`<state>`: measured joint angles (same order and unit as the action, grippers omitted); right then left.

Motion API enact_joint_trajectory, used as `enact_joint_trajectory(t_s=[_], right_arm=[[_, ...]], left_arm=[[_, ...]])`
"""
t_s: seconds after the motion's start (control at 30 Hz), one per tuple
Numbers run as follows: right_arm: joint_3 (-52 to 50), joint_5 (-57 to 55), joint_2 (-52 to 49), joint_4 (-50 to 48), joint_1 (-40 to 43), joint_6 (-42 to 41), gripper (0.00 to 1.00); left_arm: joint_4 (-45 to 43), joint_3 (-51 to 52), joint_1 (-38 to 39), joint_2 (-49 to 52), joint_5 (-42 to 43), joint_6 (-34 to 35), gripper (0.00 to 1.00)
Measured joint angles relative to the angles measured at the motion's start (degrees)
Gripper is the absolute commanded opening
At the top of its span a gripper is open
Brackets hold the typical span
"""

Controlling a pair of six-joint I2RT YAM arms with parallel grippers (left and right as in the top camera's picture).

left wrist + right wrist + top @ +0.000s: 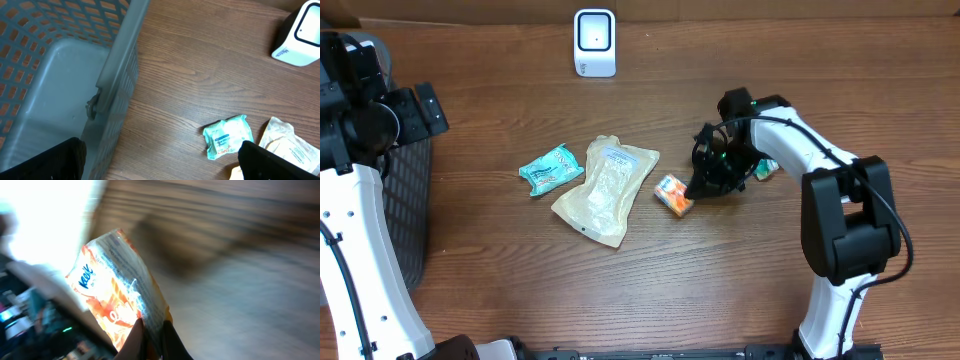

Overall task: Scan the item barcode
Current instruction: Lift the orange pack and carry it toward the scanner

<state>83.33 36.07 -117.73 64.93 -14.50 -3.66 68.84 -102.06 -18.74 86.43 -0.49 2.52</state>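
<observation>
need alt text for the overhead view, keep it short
The right gripper pinches an orange packet just right of centre on a wooden table. A beige pouch and a teal packet lie to its left, a white scanner stands at the far edge, and a grey basket sits at the left edge.
</observation>
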Motion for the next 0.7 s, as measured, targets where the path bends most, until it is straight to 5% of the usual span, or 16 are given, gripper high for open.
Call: enact_joint_trajectory(t_s=[0.3, 0.7], right_arm=[[1.8, 23.6, 10.6, 0.5, 4.6, 4.1, 0.04], [1.9, 49.2, 11.0, 1.3, 8.9, 5.0, 0.04]], left_arm=[[0.0, 0.0, 0.0, 0.0, 0.0, 0.0, 0.99], [0.0, 0.0, 0.0, 0.0, 0.0, 0.0, 1.00]])
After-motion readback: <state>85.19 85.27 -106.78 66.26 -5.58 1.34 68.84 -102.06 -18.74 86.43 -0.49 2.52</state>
